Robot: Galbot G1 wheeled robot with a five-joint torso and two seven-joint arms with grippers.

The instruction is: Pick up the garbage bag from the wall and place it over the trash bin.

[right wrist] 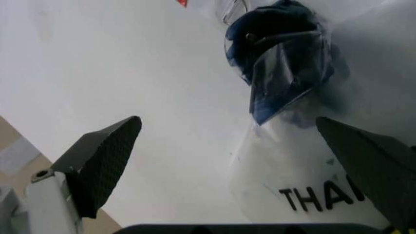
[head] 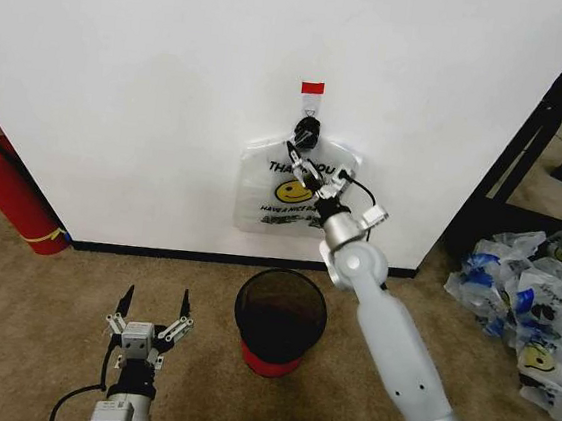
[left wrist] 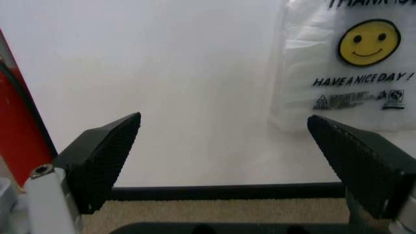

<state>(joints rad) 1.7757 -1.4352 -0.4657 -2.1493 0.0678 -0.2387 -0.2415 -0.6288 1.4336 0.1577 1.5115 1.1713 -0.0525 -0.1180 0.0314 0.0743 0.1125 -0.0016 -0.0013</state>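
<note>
The garbage bag [head: 284, 197] hangs on the white wall [head: 153, 87] from a hook marked with red tape [head: 313, 89]. Its dark bunched handles [head: 307, 130] sit just under the hook. My right gripper [head: 305, 163] reaches up to the bag's top, just below the handles, and is open. In the right wrist view the handles [right wrist: 279, 53] lie beyond the spread fingertips [right wrist: 107, 156] of my right gripper [right wrist: 227, 165]. The trash bin [head: 280, 316] stands on the carpet below the bag. My left gripper [head: 155, 310] waits open, low and left of the bin.
A red fire extinguisher [head: 11, 197] leans at the wall's left. A pile of similar bags [head: 532, 307] lies on the floor at the right, beside a black shelf frame [head: 541, 127]. A black baseboard [head: 236, 259] runs along the wall's foot.
</note>
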